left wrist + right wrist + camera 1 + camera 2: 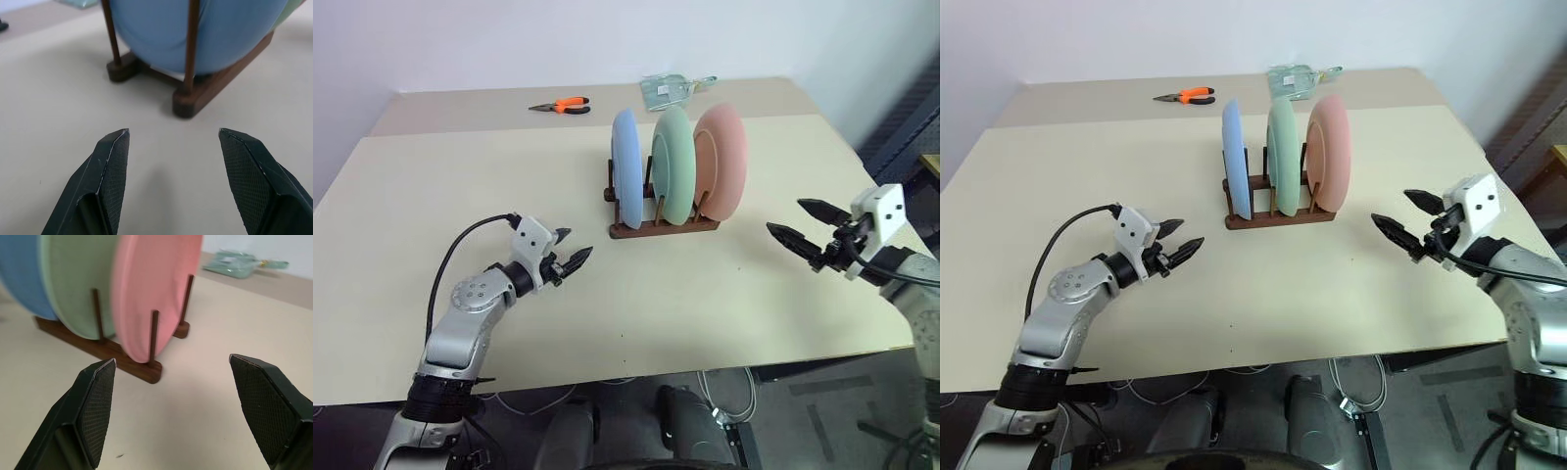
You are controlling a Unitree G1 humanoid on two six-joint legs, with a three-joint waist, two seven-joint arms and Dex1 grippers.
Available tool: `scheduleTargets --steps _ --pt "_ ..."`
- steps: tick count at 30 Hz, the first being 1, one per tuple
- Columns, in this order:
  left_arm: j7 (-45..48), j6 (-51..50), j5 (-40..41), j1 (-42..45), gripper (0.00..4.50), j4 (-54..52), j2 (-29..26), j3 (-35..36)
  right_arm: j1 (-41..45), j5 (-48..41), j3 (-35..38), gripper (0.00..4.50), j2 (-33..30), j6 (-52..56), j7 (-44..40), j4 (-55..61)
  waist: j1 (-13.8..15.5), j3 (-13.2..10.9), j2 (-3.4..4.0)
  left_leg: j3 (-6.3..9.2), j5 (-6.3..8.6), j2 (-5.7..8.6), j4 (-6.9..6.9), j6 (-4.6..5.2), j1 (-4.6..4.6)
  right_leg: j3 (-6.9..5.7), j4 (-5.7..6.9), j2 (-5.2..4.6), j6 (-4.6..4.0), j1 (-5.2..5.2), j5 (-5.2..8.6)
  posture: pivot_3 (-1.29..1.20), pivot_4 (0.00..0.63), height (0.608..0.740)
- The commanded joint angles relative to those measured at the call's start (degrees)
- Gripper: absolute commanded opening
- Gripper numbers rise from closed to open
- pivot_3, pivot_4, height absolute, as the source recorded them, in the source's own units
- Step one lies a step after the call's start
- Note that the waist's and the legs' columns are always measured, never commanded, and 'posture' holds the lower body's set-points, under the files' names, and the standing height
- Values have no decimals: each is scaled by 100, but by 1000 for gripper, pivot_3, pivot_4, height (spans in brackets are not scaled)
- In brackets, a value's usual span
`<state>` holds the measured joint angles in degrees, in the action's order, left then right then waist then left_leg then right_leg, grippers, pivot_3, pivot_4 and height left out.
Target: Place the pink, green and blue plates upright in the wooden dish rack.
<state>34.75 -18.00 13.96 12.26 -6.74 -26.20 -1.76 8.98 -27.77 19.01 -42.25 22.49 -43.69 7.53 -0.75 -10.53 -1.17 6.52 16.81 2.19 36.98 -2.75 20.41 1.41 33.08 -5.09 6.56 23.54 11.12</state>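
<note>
The rack (664, 227) stands at upper centre of the desk (460, 196), holding the blue plate (626, 168), green plate (674, 164) and pink plate (722, 161) upright, between and beyond both hands. Pliers (561, 105) and a clear packet (668, 90) lie at the far edge; nothing blocks the way. The left hand (574, 258) at lower left and right hand (797, 225) at right are both open, holding nothing.

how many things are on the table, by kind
plates: 3, blue, green, pink
wooden dish rack: 1
pliers: 1
clear packet: 1
total: 6
</note>
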Motion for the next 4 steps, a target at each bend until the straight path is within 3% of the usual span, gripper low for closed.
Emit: scheduleTargets --steps 1,4 --pt "86 310 -191 -13 2981 29 -72 -68 24 214 -49 3786 106 -310 121 9 14 0 0 0 0 1 1 0 1 0 0 0 0 1 0 0 150 740" --pt "102 324 -68 -23 2981 35 -17 70 -108 276 -186 3786 233 -336 151 108 42 0 0 5 0 5 7 0 5 0 -2 -4 0 -4 1 0 150 740"
